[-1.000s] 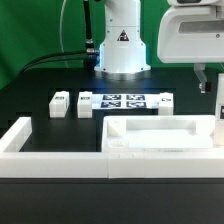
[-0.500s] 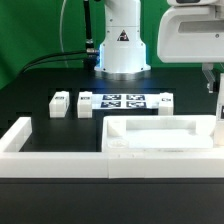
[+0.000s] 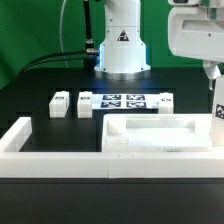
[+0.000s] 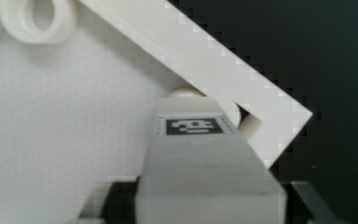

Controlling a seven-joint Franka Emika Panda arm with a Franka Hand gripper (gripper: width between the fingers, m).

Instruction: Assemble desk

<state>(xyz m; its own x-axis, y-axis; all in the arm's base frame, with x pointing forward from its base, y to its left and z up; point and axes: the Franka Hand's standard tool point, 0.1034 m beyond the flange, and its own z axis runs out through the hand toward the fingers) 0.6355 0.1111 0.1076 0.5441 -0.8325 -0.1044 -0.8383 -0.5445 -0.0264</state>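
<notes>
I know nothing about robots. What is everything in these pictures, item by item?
tabletop: one, white, on the table inside the border wall
loose leg posts: three, white, two off the marker board's end on the exterior view's left, one off the other end
held leg post: one, white, in the gripper by a tabletop corner
marker board: one, white and black, behind the tabletop
border wall: one, white, front and left
table: one, black
robot base: one, white, at the back
gripper: one, gripping the post

The arm's white base point(image 3: 122, 45) stands upright at the back. Its bulky wrist housing point(image 3: 198, 30) hangs high at the exterior view's right edge. The end effector point(image 3: 214, 82) points straight down, its fingers point(image 4: 123, 205) pressed against both sides of a leg post point(image 4: 202, 150).
</notes>
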